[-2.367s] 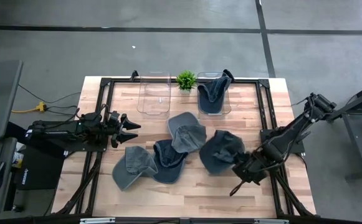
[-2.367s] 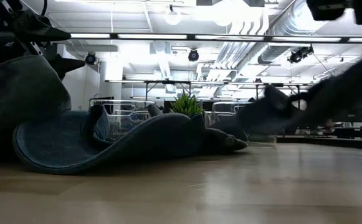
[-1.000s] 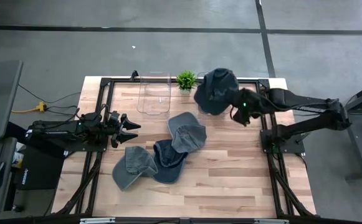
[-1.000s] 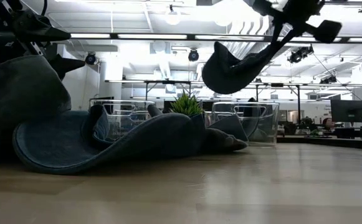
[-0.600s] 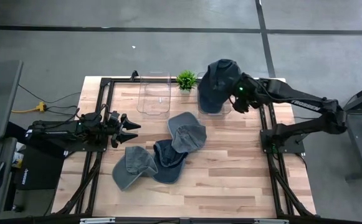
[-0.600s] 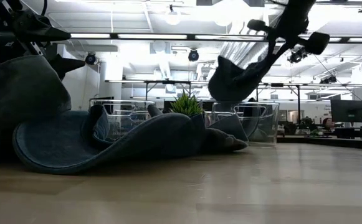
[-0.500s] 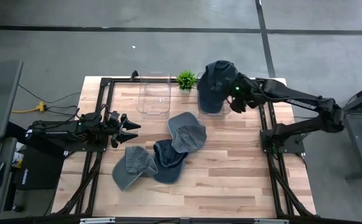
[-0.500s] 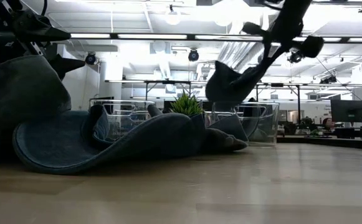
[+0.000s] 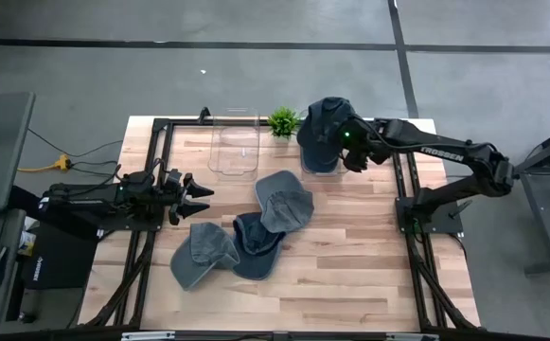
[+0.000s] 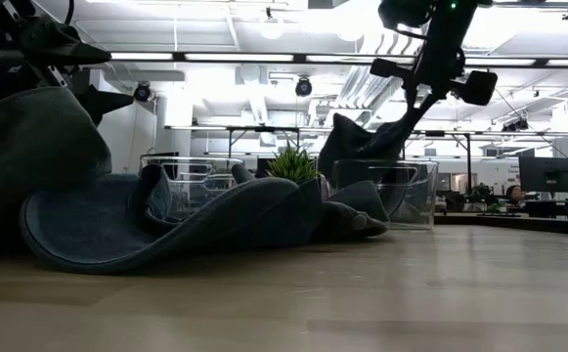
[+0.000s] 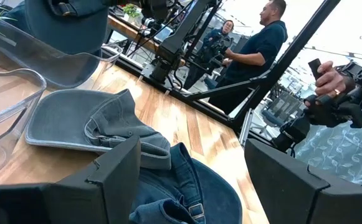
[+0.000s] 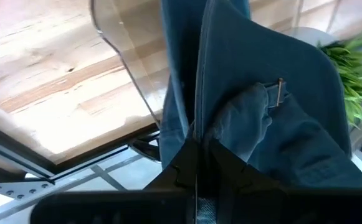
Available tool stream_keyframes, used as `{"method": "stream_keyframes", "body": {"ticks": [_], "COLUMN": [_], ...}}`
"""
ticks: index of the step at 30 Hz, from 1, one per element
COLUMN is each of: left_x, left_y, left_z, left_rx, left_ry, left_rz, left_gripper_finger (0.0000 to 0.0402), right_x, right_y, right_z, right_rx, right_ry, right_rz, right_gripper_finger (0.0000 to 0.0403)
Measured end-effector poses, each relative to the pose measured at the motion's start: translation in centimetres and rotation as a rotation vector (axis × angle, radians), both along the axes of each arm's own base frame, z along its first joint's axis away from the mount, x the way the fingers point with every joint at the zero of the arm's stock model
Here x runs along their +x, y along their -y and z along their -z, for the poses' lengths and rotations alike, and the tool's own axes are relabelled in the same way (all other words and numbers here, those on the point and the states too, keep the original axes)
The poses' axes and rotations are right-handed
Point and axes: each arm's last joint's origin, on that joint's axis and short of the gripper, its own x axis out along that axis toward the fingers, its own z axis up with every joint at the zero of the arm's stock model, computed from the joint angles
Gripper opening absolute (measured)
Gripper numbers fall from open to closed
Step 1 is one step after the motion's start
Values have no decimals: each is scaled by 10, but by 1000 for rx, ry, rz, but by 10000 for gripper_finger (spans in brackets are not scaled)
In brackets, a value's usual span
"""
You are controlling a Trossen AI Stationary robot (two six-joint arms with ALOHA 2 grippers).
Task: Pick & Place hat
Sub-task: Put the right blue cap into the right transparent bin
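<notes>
Holding a denim hat point(image 9: 324, 126) over the right clear bin point(image 9: 321, 161), the right pincer point(image 9: 350, 142) sits at about 1 o'clock on the table point(image 9: 350, 275). Right wrist view: its fingers point(image 12: 230, 171) are pressed together on a fold of the hat's fabric, strap buckle visible just beyond them. Low view: hat hangs from the pincer with its lower edge dipping into the bin's top; can't tell whether it touches the bin floor.

Left pincer point(image 9: 199, 192) is parked at 9 o'clock, low over the table, fingers spread and nothing between them per the left wrist view.

Three more hats lie mid-table in an overlapping cluster: one point(image 9: 282, 199) at centre, one point(image 9: 256, 244) just at its 7 o'clock, one point(image 9: 202, 254) farthest toward 8 o'clock. Centre hat overlaps the middle one; the middle one touches the third.

Second clear bin point(image 9: 234, 142) at 11 o'clock, left of the small green plant point(image 9: 282, 121) at 12 o'clock, which stands between the two bins.

Left wrist view shows people point(image 11: 255, 46) standing in the room beyond the table.
</notes>
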Motion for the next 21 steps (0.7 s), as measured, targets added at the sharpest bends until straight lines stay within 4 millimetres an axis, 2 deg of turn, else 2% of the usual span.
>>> {"method": "stream_keyframes", "body": {"ticks": [8, 21], "left_x": [0, 0], "left_y": [0, 0], "left_z": [0, 0], "left_rx": [0, 0], "left_ry": [0, 0], "left_rz": [0, 0], "left_gripper_finger": [266, 266], "right_x": [-6, 1], "right_y": [-3, 0], "right_z": [5, 15], "right_rx": [51, 108], "right_ry": [-66, -82], "right_rz": [3, -12], "right_gripper_finger": [10, 10]}}
